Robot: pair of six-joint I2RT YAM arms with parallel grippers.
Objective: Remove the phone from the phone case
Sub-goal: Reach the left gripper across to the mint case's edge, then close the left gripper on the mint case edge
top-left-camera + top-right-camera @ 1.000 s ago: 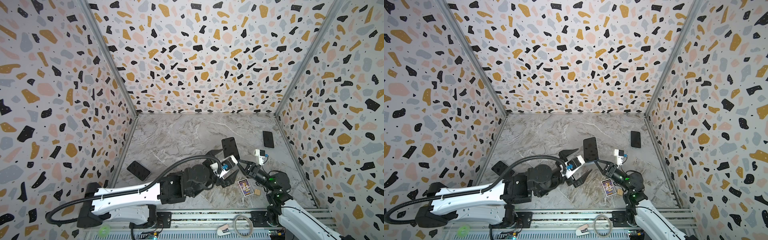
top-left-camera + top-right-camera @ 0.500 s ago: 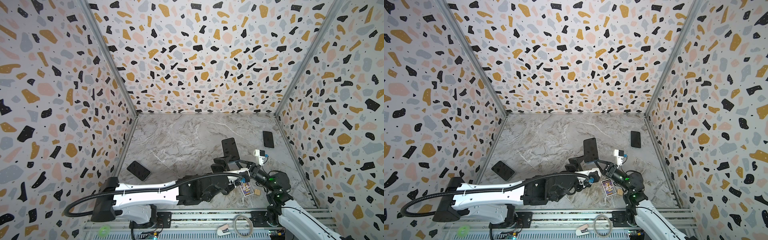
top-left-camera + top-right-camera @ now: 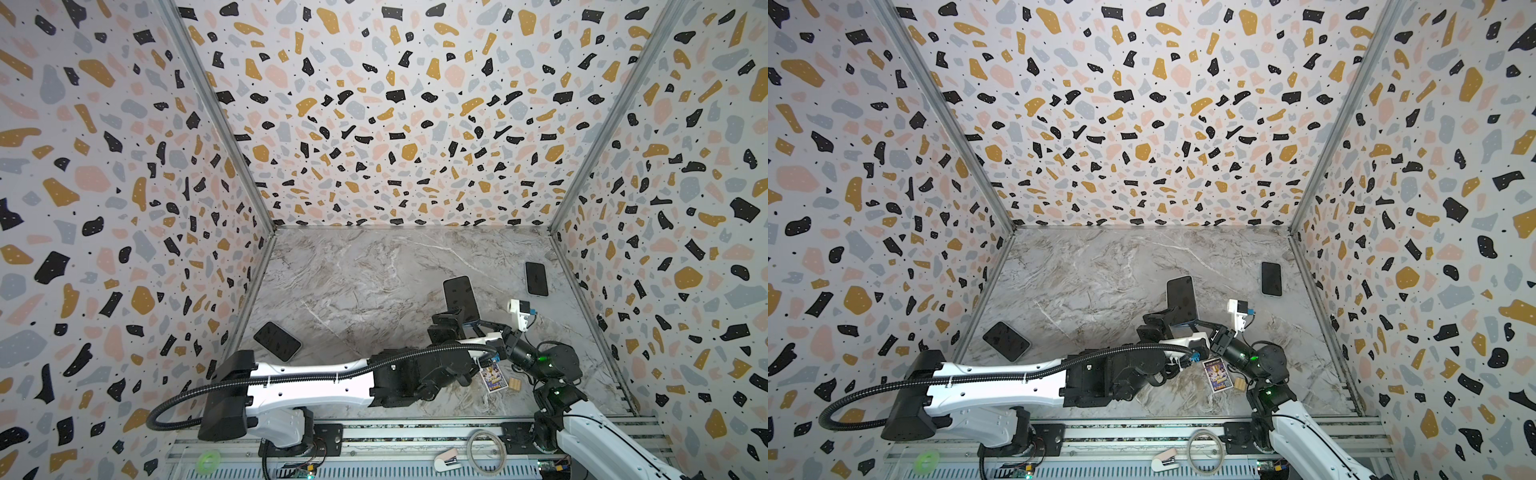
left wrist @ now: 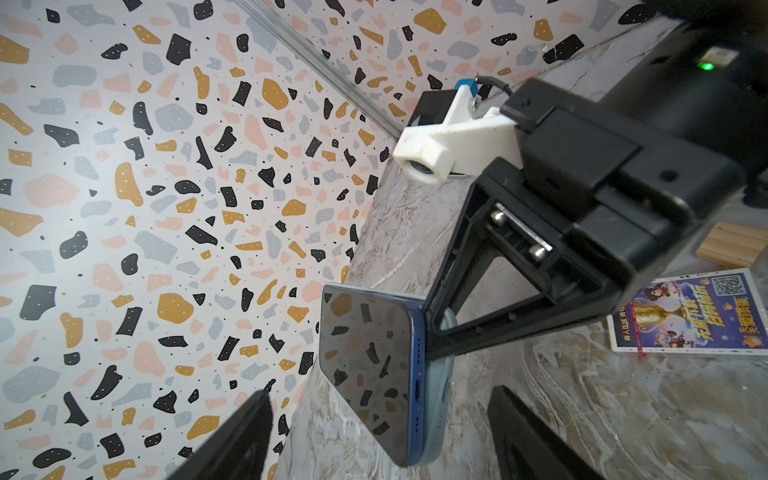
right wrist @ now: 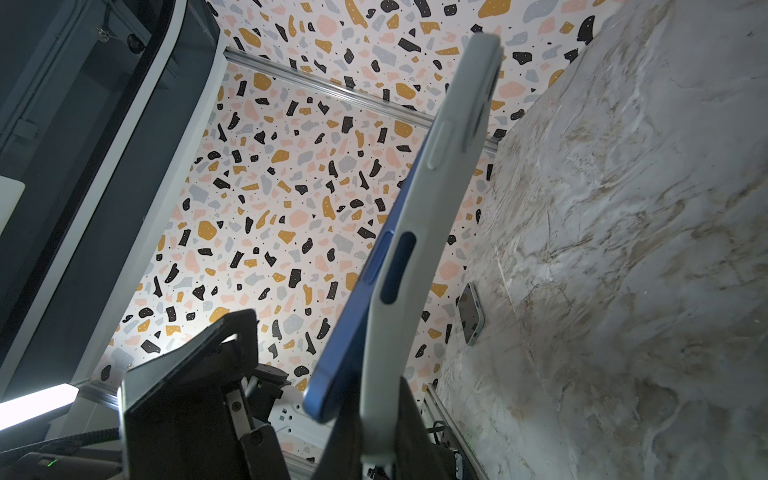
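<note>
Phone [image 4: 365, 374] half-peeled from phone case [image 5: 415, 232], right hand [image 5: 374, 419] pinching case, left hand [image 4: 380, 440] spread astride phone

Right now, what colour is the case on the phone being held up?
Pale grey-green case, on a blue phone; shows best in the right wrist view.

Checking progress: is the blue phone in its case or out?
Partly out: in the right wrist view the phone gapes away from the case at one end, seated at the other.
</note>
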